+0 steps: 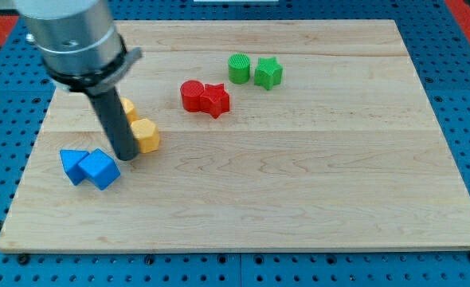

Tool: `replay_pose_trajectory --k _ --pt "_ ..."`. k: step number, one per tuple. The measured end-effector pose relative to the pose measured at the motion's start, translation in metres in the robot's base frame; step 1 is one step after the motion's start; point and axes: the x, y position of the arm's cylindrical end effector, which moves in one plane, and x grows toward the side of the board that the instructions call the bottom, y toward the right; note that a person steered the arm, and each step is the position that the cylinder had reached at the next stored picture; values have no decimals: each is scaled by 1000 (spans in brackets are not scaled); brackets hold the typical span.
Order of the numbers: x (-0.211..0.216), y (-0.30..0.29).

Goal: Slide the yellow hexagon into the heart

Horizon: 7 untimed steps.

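Note:
The yellow hexagon [146,135] lies at the left of the wooden board [299,183]. A second yellow block [128,107] sits just above and left of it, largely hidden behind the rod, so I cannot make out its shape. My tip [128,157] rests on the board touching the hexagon's lower left side. It is just right of the two blue blocks.
Two blue blocks [74,165] [100,169] touch each other at the lower left. A red round block [191,95] and a red star [217,100] sit together at top centre. A green round block [239,68] and a green star [268,72] lie above them.

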Motion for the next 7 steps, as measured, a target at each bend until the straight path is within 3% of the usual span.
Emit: replay_pose_trajectory --k 7 --pt "-35 62"
